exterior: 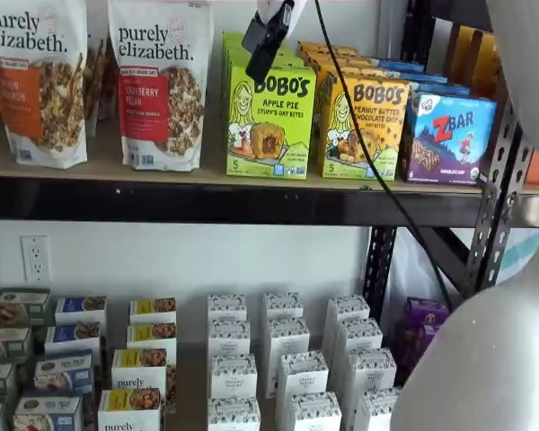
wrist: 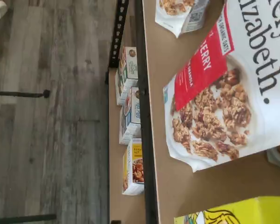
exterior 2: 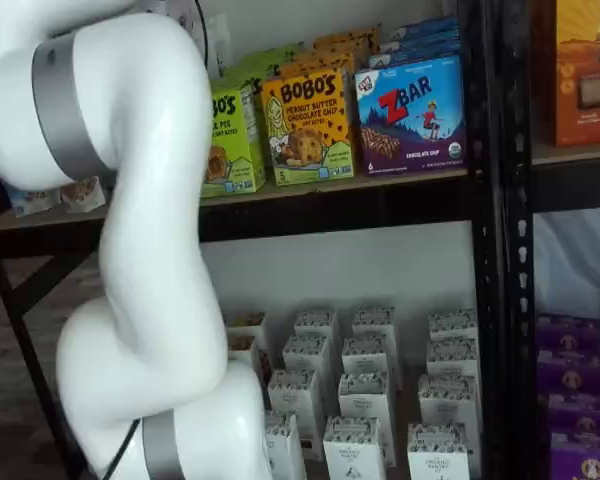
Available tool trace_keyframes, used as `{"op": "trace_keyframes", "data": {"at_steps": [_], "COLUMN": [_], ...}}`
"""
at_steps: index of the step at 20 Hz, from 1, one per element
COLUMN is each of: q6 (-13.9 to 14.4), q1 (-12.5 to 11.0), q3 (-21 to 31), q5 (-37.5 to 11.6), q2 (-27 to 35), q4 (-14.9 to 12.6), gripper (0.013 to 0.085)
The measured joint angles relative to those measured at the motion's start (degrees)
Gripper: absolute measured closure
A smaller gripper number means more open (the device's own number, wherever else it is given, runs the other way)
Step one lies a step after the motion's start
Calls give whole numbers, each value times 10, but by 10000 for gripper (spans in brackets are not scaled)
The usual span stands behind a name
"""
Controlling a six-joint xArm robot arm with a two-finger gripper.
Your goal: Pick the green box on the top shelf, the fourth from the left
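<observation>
The green box (exterior: pixel 269 121), a lime-green Bobo's Apple Pie carton, stands upright at the front of the top shelf (exterior: pixel 207 199) with more green cartons behind it. In a shelf view my arm hides its left part (exterior 2: pixel 232 135). The gripper (exterior: pixel 268 43) hangs from the view's top edge, in front of the box's upper left corner. Its black fingers show side-on with no gap to be seen and nothing in them. The wrist view shows the shelf's tan board (wrist: pixel 186 182) and a yellow-green corner of the box (wrist: pixel 238 212) with the cartoon girl's hair.
Purely Elizabeth granola bags (exterior: pixel 162 85) stand left of the green box, one large in the wrist view (wrist: pixel 224 93). An orange-yellow Bobo's box (exterior: pixel 364 126) and a blue Zbar box (exterior: pixel 449 135) stand to its right. Small white cartons (exterior: pixel 287 359) fill the lower shelf. My white arm (exterior 2: pixel 130 250) blocks the left.
</observation>
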Motion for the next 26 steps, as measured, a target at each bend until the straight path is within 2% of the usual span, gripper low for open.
{"op": "trace_keyframes", "data": {"at_steps": [11,21,26], "q6": [-13,-18,-28], "q1": [-13,-14,-24], "q3": [-26,-29,-36], "q5": [20,-2,1], "q2": [28,40,50], "q4": [14,15,16], "gripper": [130,130,130]}}
